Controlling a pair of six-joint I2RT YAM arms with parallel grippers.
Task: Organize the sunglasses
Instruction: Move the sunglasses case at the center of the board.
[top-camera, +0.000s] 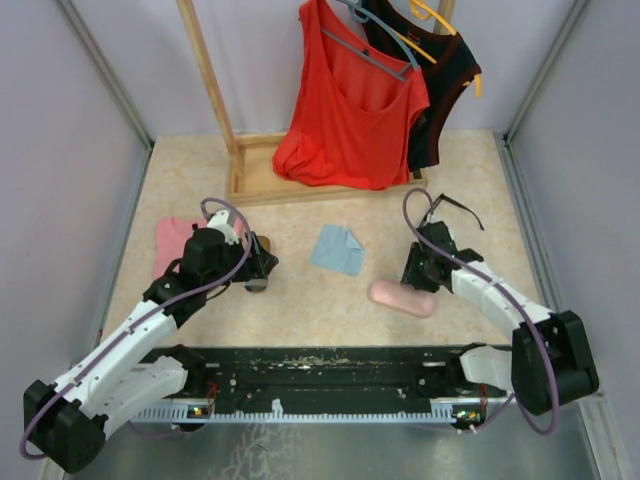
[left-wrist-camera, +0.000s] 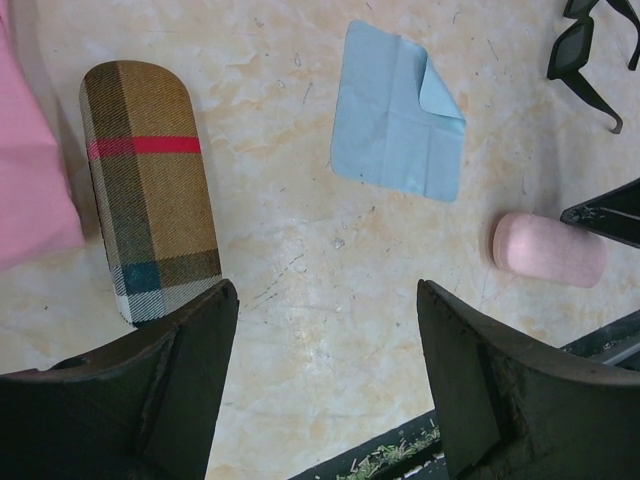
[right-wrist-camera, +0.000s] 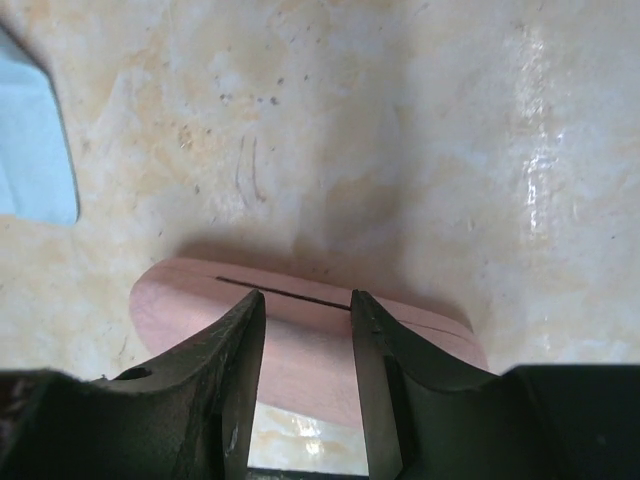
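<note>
Top external view shows us the black-framed sunglasses (top-camera: 457, 208) lying on the table (top-camera: 300, 300) at the far right, just beyond the right gripper (right-wrist-camera: 307, 296) and apart from it. That gripper's fingers stand parted by a narrow gap above the oblong pink case (top-camera: 402, 298), clamping nothing. We see the left gripper (left-wrist-camera: 325, 290) spread wide and empty over bare tabletop, with the brown plaid case (left-wrist-camera: 150, 190) just beside one finger and a blue cloth (left-wrist-camera: 395, 110) farther out.
</note>
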